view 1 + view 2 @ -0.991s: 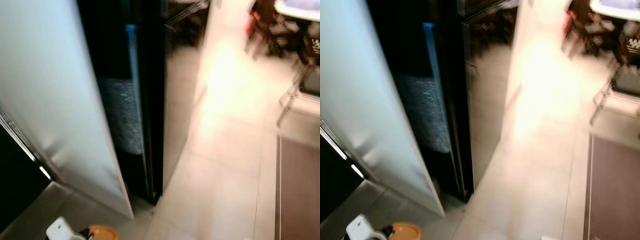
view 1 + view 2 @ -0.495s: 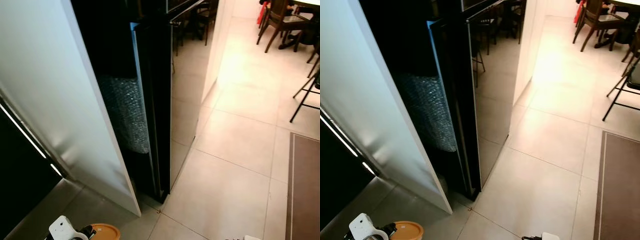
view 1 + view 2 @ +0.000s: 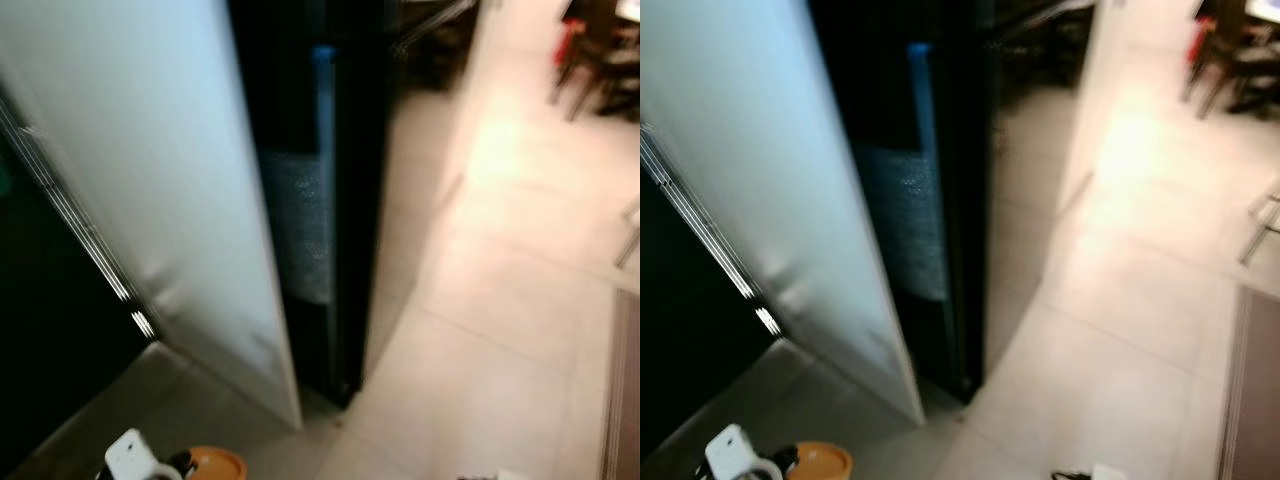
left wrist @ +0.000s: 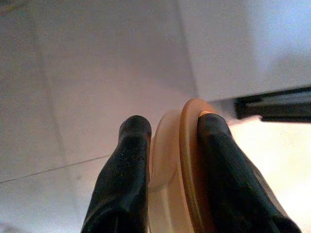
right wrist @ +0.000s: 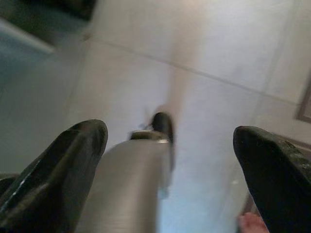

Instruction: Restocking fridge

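Standing before the fridge (image 3: pixel 350 200), the robot looks down along its tall black side, which is glossy enough to mirror the pale tiled floor (image 3: pixel 500 330). A white panel stands on the robot's left, its lower corner near the foot of the cabinet. In the dark gap between the panel and the black side there is a patch of something silvery and bubbled (image 3: pixel 305 235); I cannot make out what it is. The head views are blurred.

Low on the left, the left gripper (image 4: pixel 167 141) has its two black fingers (image 4: pixel 126 165) closed on a jar (image 4: pixel 167 194) with an orange lid (image 4: pixel 192 160). One finger presses the pale, translucent body and the other lies against the lid's rim, so the jar is pinched between them. The same orange lid (image 3: pixel 215 466) shows at the bottom edge of the head view, beside the white housing of the wrist, over the grey floor in front of the panel.

The right gripper (image 5: pixel 170 141) hangs over the tiles with its fingers spread wide apart and nothing between the tips. A silver, cylindrical part with a black end (image 5: pixel 141 165) shows between them; I cannot tell what it is. Chairs (image 3: pixel 1230 60) stand far off across the floor, and the edge of a brown mat (image 3: pixel 1255 380) lies to the robot's right.
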